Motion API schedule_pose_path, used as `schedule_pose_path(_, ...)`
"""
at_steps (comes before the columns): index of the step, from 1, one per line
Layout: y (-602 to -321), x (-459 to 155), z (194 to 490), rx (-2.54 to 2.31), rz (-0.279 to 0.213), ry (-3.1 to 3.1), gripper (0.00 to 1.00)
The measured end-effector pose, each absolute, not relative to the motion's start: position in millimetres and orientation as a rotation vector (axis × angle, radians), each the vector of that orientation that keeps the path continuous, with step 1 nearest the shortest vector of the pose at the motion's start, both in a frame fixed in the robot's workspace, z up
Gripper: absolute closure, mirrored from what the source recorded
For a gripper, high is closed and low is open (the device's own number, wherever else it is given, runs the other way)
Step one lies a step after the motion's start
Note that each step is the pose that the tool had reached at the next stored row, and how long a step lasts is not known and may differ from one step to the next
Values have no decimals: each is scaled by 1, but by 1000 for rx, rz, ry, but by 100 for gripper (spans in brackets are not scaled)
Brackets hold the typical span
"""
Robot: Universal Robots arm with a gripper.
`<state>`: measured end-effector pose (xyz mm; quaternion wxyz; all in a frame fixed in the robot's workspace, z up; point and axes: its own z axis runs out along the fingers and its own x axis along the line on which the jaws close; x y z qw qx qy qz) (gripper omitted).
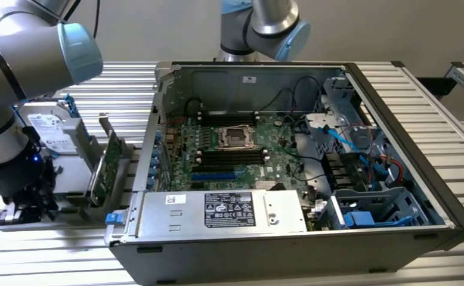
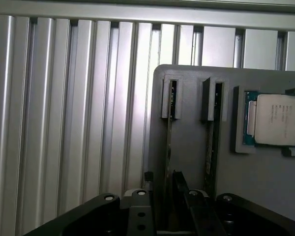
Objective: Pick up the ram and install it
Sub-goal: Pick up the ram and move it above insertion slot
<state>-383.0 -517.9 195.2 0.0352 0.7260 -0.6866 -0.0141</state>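
Two ram sticks stand edge-on in the slots of a grey holder (image 2: 189,128): one ram (image 2: 169,142) nearer the ribbed table, another (image 2: 212,142) beside it. My gripper (image 2: 164,179) reaches down over the first stick, one finger on each side of it, jaws apart with a gap showing on both sides. In the exterior view, the gripper (image 1: 27,207) hangs low over the holder (image 1: 9,223) at that view's left. The black memory slots (image 1: 228,158) lie on the motherboard inside the open computer case (image 1: 296,173).
A processor chip (image 2: 278,118) sits in a recess of the holder. A green expansion card (image 1: 105,167) and a hard drive (image 1: 49,128) stand upright at the holder. A second robot arm (image 1: 264,24) stands behind the case. The table is ribbed aluminium (image 2: 64,123).
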Motion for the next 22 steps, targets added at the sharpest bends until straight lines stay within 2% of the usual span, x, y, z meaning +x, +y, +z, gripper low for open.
schedule_pose_path(15,-516,-387,193,2230,-42,-2109,70)
schedule_pose_path(16,-516,-387,193,2230,-42,-2109,72)
schedule_pose_path(18,-516,-387,193,2230,-42,-2109,85)
schedule_pose_path(22,-516,-387,193,2230,-42,-2109,86)
